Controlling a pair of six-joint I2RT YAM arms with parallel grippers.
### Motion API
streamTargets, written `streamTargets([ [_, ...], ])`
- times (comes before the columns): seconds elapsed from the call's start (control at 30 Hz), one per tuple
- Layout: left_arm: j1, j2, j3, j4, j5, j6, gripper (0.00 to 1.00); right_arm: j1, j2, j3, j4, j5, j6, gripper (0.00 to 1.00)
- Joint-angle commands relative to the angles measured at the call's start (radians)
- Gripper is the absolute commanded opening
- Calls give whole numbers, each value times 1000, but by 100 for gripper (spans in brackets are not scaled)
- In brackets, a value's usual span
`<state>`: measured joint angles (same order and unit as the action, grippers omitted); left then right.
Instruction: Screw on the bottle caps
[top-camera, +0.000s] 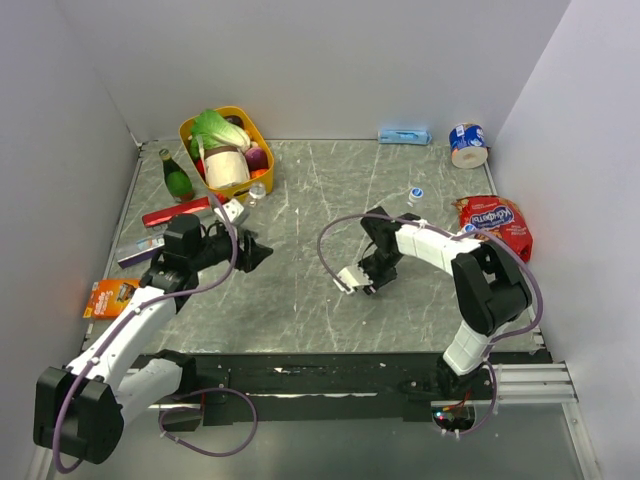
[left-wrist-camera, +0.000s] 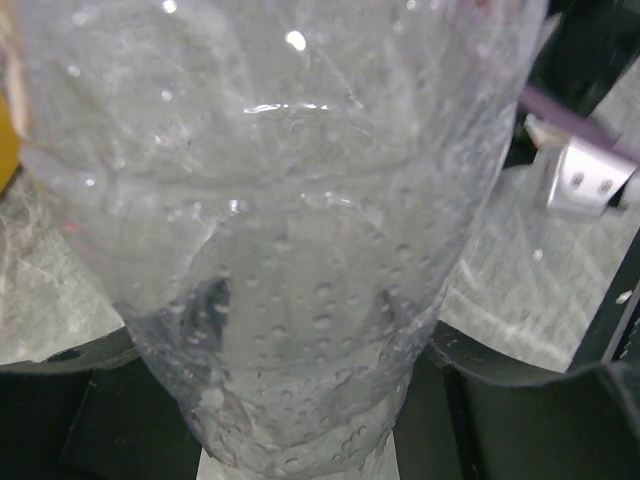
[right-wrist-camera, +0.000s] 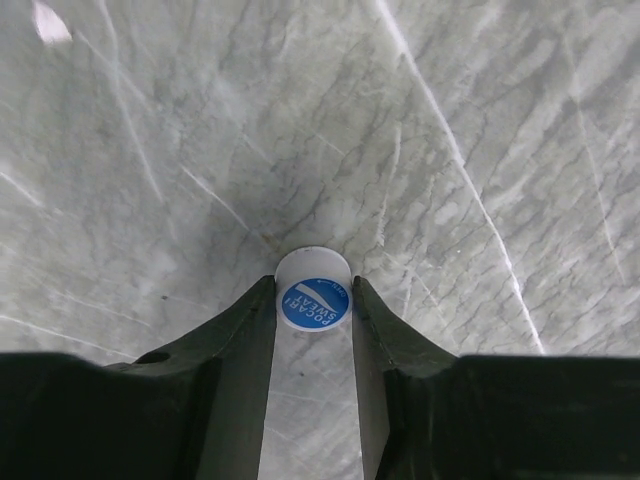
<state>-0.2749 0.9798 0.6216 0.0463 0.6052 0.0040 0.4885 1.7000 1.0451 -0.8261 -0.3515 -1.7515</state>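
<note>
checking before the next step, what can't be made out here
- left wrist: bottle fills the frame, its ends cut off by the edges
- top: cap hidden beneath the right jaws

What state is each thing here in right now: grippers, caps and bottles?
left gripper: shut on a clear bottle.
clear bottle: held, beaded with droplets; its neck is out of view.
right gripper: fingers against both sides of a blue cap.
blue cap: top up, pinched, not on a bottle.
second blue cap: on another clear bottle.
green bottle: upright.
</note>
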Motion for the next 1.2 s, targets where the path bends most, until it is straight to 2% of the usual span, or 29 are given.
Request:
streamTargets([
  [0.0,-41,2,-3,-43,62,187,1,4,-114,156,-112,-165,160,26],
  [0.1,-138,-1,-28,-100,73,353,1,22,-200,312,-261,-251,260,25],
  [0.2,-225,3,-77,-54,79,450,1,73,-275,437,-347,-311,332,23],
  [0.33,-305,66,-120,87,99,467,1,171,-355,521,-383,-296,409,23],
  [0.43,-354,101,-144,220,100,455,1,263,-372,570,-418,-267,448,23],
  [0.53,-395,115,-164,288,97,462,1,340,-372,595,-444,-233,474,23],
  [0.73,-432,102,-191,328,107,445,1,435,-361,586,-414,-156,507,24],
  [1.17,-437,92,-191,329,108,444,1,449,-329,595,-329,-107,524,22],
])
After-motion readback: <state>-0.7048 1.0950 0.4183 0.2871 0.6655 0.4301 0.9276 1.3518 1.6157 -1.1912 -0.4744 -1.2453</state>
